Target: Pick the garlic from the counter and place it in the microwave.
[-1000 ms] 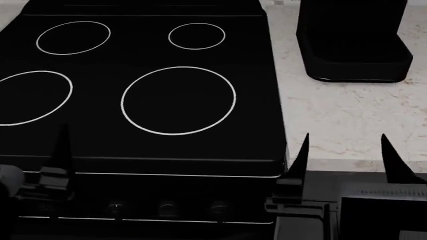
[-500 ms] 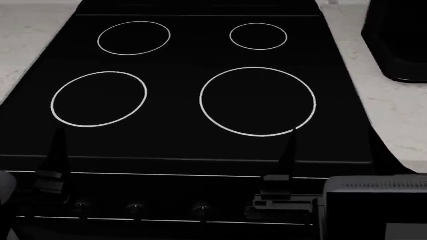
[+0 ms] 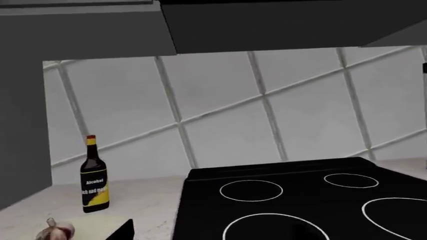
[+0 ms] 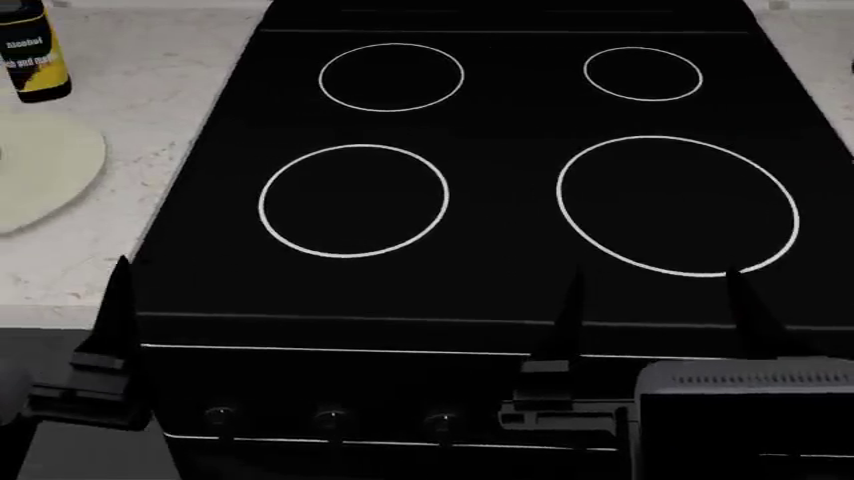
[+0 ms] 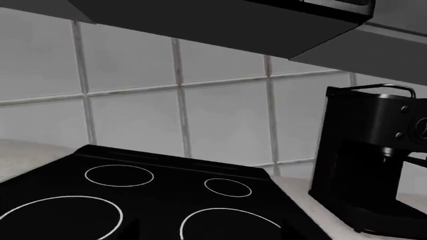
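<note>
the black stovetop with four white rings fills most of the head view; the cream counter runs along its left side, and a thin bit of it shows at the far right too; on the left part of the counter lies a pale flat round plate, and behind it stands a dark bottle with a yellow and black label; the garlic shows only in the left wrist view, a small pinkish-white bulb sitting on the plate, near the bottle and to the side of the stovetop; nothing is touching it; in the head view the left gripper is low at the front edge of the stovetop, and only one dark pointed finger shows, so i cannot tell how wide it is; the right gripper sits at the front right, with its two pointed fingers spread apart and nothing between them; in the right wrist view a black coffee machine stands on the counter beside the stovetop, in front of the grey tiled wall.
</note>
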You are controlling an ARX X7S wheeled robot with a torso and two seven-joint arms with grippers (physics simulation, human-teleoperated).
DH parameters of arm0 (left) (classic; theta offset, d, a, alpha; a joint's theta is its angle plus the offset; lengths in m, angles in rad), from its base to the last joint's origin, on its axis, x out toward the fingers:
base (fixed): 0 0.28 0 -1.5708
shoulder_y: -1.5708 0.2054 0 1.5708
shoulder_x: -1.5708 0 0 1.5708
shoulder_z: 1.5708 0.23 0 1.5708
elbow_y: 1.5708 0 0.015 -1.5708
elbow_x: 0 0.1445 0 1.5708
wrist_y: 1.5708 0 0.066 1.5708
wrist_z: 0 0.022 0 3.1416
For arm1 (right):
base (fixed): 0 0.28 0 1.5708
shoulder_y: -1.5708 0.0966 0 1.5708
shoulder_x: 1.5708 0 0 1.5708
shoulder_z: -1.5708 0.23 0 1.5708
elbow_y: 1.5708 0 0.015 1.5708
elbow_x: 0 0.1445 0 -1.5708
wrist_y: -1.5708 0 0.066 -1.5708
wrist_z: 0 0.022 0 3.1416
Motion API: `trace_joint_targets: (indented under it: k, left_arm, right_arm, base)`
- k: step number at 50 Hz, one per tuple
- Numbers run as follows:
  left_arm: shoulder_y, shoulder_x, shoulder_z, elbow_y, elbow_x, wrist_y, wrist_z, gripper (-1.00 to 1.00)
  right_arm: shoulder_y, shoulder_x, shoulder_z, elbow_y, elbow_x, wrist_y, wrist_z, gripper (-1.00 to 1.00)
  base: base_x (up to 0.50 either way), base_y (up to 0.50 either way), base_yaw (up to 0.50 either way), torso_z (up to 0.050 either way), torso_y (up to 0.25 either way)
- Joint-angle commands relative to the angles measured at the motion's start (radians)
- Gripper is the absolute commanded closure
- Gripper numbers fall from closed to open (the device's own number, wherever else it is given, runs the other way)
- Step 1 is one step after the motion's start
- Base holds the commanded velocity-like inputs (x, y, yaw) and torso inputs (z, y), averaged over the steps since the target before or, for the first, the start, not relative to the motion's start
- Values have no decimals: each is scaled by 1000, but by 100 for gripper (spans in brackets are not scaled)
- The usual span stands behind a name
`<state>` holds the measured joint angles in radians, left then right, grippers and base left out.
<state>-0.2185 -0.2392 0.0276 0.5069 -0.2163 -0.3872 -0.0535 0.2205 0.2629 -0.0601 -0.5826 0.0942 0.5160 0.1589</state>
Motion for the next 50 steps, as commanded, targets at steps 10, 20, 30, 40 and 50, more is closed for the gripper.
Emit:
trace_joint_targets:
  k: [10, 20, 30, 40, 50]
  left_arm:
    - [8, -10, 1, 1, -15, 3, -7, -100]
    - [12, -14, -3, 11, -30, -17, -15, -100]
    - [13, -15, 10, 10, -28, -14, -20, -100]
    - [18, -16, 17, 3, -28, -6, -24, -100]
    - [21, -13, 13, 2, -49, -18, -29, -100]
  right_arm:
    - [-5, 9, -15, -18, 5, 17, 8, -100]
    - [-6, 13, -19, -33, 8, 27, 13, -100]
    - [-18, 17, -8, -38, 18, 16, 17, -100]
    - [-22, 20, -9, -40, 24, 16, 21, -100]
    - [-23, 17, -5, -39, 33, 10, 28, -100]
  base:
    - [0, 500, 0, 0, 0]
    - [0, 500, 0, 0, 0]
    - [0, 500, 0, 0, 0]
    - [0, 500, 0, 0, 0]
    - [119, 100, 0, 0, 0]
